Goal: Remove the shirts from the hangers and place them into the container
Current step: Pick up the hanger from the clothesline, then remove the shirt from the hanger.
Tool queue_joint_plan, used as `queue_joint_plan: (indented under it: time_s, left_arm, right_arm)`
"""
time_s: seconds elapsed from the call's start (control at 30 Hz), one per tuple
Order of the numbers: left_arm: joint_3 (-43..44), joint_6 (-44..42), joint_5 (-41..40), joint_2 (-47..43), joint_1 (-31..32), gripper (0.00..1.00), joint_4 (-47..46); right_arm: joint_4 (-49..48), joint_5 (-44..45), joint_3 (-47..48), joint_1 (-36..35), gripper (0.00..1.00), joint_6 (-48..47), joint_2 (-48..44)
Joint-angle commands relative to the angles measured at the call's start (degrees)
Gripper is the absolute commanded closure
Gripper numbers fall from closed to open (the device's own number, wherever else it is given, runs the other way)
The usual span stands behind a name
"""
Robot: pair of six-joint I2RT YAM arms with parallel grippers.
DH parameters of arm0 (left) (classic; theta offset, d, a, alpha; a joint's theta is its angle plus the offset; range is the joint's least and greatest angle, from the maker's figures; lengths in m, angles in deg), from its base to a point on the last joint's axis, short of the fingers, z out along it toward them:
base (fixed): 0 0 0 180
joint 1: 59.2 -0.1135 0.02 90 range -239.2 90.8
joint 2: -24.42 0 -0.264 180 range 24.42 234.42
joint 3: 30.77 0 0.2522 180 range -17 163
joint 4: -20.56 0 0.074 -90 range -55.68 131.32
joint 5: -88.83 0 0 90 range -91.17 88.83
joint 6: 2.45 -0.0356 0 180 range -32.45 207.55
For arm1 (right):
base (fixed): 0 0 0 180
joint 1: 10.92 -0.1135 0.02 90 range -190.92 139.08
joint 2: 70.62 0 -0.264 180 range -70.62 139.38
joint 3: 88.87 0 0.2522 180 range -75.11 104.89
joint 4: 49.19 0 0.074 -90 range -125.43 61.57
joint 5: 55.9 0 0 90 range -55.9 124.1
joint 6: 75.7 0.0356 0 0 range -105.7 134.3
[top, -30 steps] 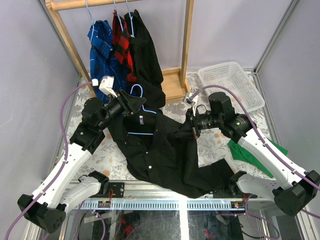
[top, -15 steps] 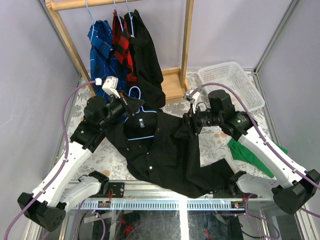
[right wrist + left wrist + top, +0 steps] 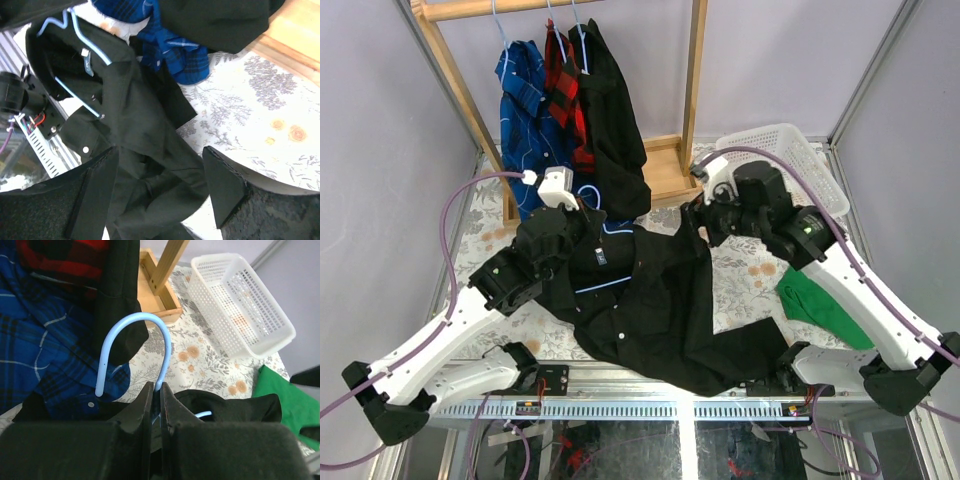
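Left end effector (image 3: 156,390) clamps one of four hangers (image 3: 137,316).

- Right gripper (image 3: 160,155): fingers spread wide over the crumpled black shirt (image 3: 140,125), holding nothing.
- Light-blue hanger (image 3: 85,45) sits inside that shirt's collar.
- Blue plaid shirt (image 3: 170,50) hangs just beyond, far side, over the flowered table (image 3: 250,120).

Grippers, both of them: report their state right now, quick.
Left gripper: shut on the light-blue hanger, just below its hook.
Right gripper: open, gripping nothing, over the black shirt.
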Motion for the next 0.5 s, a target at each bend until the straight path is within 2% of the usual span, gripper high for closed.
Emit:
queue_joint_plan:
  time_s: [0.0, 0.17, 0.3, 0.47]
  left_arm:
    - [3.75, 0.02, -11.5, 1.16, 3.24, 1.0, 0.35]
    - [5.42, 0.0, -11.3, 2.58, 4.75, 1.0, 1.75]
    - [6.37, 0.06, -10.24, 3.28, 4.85, 1.0, 2.63]
    - [7.69, 0.05, -9.31, 4.0, 5.01, 1.0, 3.1]
  right_arm:
    - [2.21, 8.19, 2.91, -8.9, 0.25, 1.3, 3.7]
    - [-0.01, 17.62, 1.7, -12.97, 0.25, 6.47, 6.3]
    - [-5.9, 17.91, -2.63, -14.57, 0.23, 5.64, 4.29]
    - [-6.8, 21.79, -3.77, -14.62, 0.21, 5.84, 4.78]
